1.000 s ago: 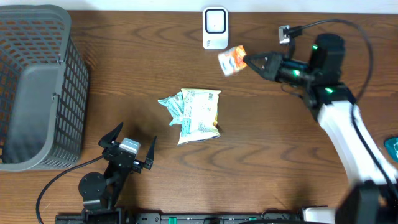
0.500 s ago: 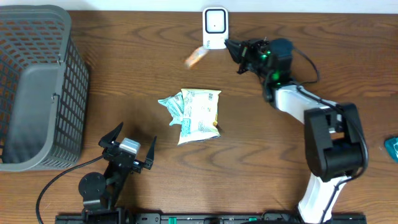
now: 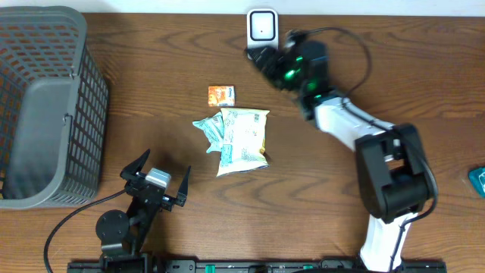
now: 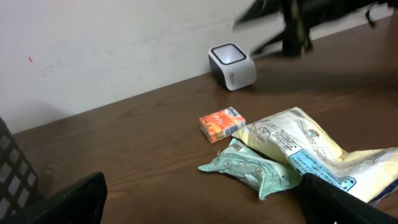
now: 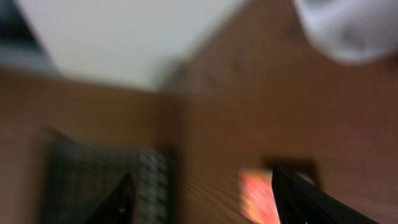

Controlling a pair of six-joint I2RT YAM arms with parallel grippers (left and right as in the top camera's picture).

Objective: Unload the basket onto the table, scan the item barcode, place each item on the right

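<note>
Dark wooden table, pale wall behind it, and plenty going on. Up at the far edge stands the white scanner, and the right claw is just beside it on the near side, fingers spread and holding nothing. The right wrist view is badly blurred, but the two dark fingers clearly stand apart with the basket and the orange packet showing between them.

And the small orange packet? It lies flat and loose on the table, clear of that claw and off to its left, just beyond the heap in the middle. That heap is a cream snack bag with a green packet pressed against its left side. The orange packet sits very near the cream bag; whether the two touch, I can't tell.

Down at the near edge the left claw hovers wide open and empty, well apart from the packets. A grey mesh basket fills the left side, and something teal peeks in at the right edge.
</note>
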